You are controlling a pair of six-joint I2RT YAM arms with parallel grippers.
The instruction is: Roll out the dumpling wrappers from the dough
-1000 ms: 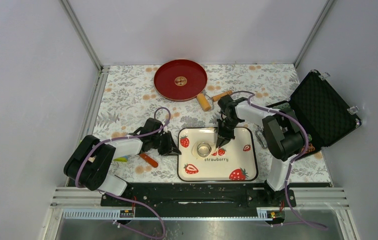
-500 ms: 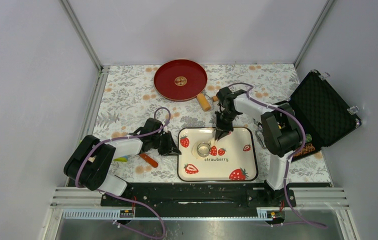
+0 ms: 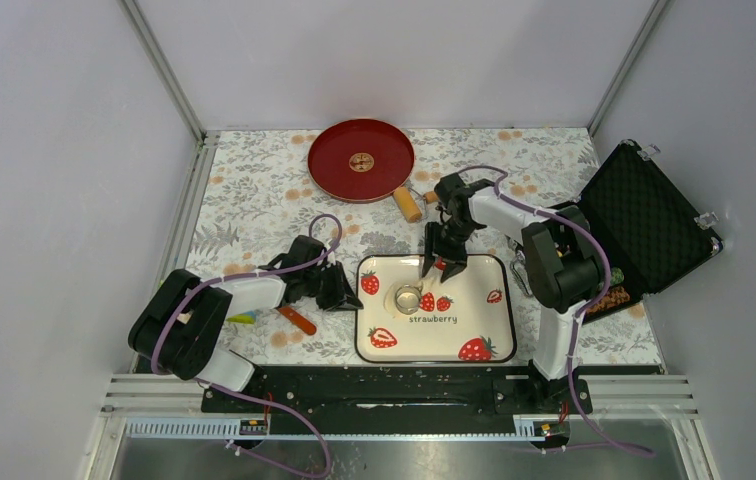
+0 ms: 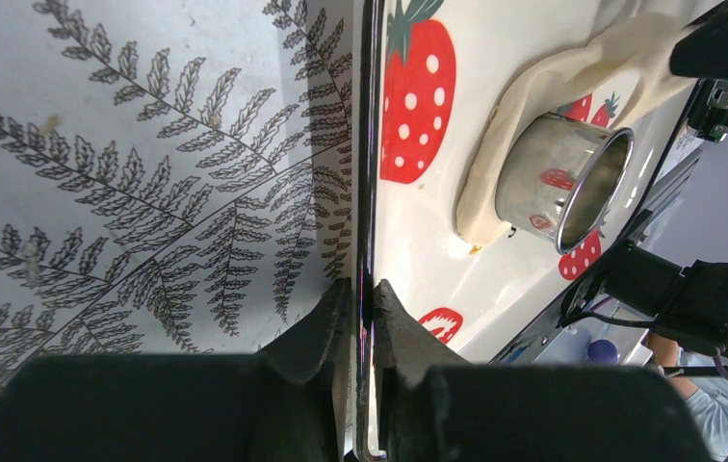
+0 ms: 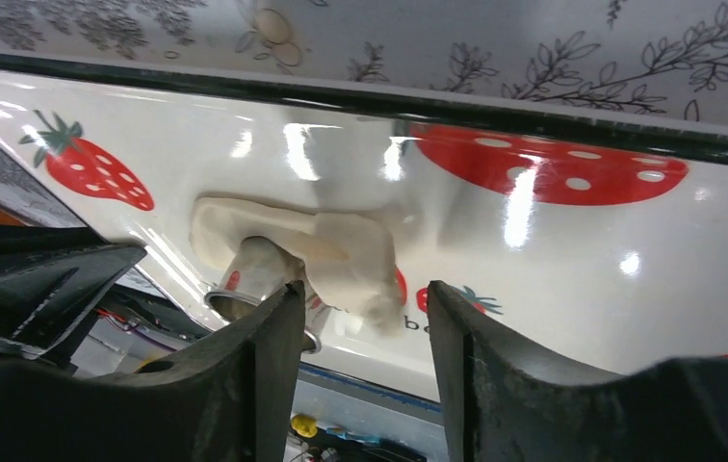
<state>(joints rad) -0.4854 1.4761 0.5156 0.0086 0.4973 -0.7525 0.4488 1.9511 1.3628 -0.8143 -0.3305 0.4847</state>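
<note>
A strip of pale dough (image 5: 341, 252) lies against a small metal ring cutter (image 5: 249, 279) on the white strawberry tray (image 3: 454, 335). My right gripper (image 5: 365, 308) stands open just above the dough's near end, with nothing held between its fingers. In the top view the right gripper (image 3: 440, 266) hovers over the tray's far edge, beside the cutter (image 3: 407, 298). My left gripper (image 4: 368, 289) is shut on the tray's left rim (image 4: 372, 192), and the dough (image 4: 553, 87) and cutter (image 4: 562, 178) show beyond it. A small round gold emblem is printed in the middle of the red plate (image 3: 334, 170).
A wooden rolling pin (image 3: 412, 204) lies between the red plate and the tray. An orange-handled tool (image 3: 297, 320) rests by the left arm. An open black case (image 3: 644, 215) stands at the right edge. Frame posts and walls close in the table.
My right gripper has lifted slightly toward the tray's far edge and opened, letting go of the dough. The left gripper stays clamped on the rim.
</note>
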